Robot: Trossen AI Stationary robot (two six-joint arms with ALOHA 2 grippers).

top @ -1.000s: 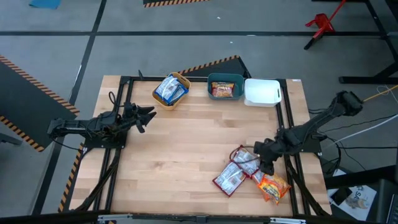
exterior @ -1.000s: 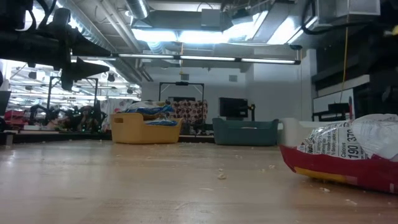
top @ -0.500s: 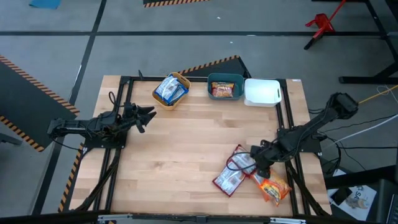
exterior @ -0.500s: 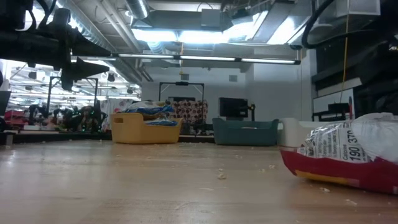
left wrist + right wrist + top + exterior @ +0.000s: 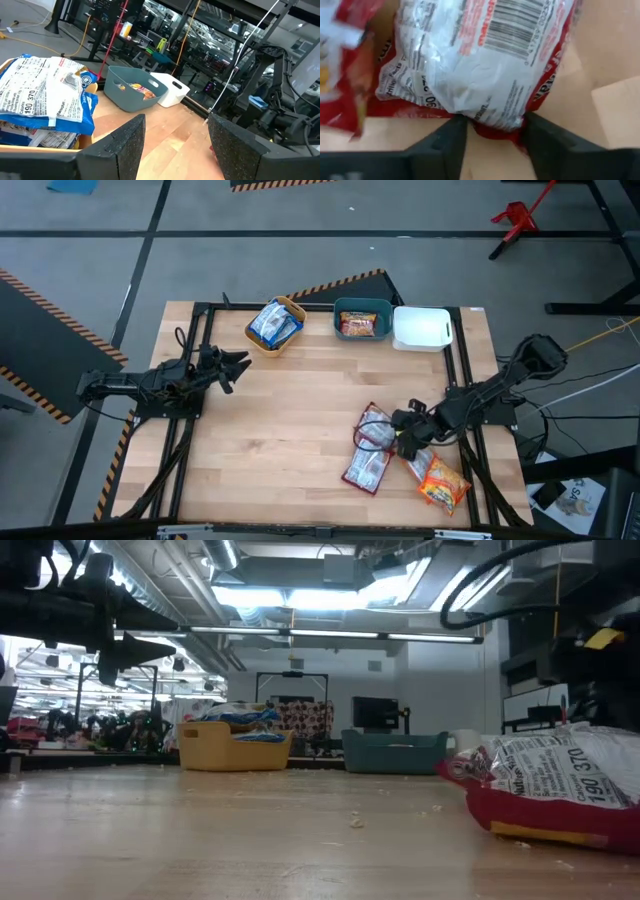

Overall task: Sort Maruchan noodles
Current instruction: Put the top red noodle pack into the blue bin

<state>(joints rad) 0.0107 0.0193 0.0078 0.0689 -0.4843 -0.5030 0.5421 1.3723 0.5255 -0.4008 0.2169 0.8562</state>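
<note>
Four Maruchan noodles packets lie flat on the table's near right. They are a dark red packet (image 5: 374, 427), two more red ones (image 5: 366, 469) and an orange one (image 5: 441, 481). My right gripper (image 5: 403, 442) points steeply down at the first red packet (image 5: 485, 65) and is shut on its end. The low view shows that packet (image 5: 550, 780) resting on the wood. My left gripper (image 5: 236, 365) hangs open above the table's left side, near the yellow bin (image 5: 290, 308), with nothing between its fingers (image 5: 120, 145). My right gripper has the end of the dark red packet (image 5: 496, 126) between its two fingers (image 5: 445, 142), one on either side of that end. The fingers come slanting down from the table's right. The packet's underside stays on the table.
Along the far edge stand the yellow bin with blue-and-white packets (image 5: 272, 326), a teal bin (image 5: 362, 306) with a packet inside, and a white bin (image 5: 422, 328). Bare wood spreads over the table's middle and near left.
My right gripper has sunk, tipped steeper and gone toward the table's left edge. The dark red packet in front of it has slid along the table toward the left and turned a little. The other three packets have stayed where they were.
</note>
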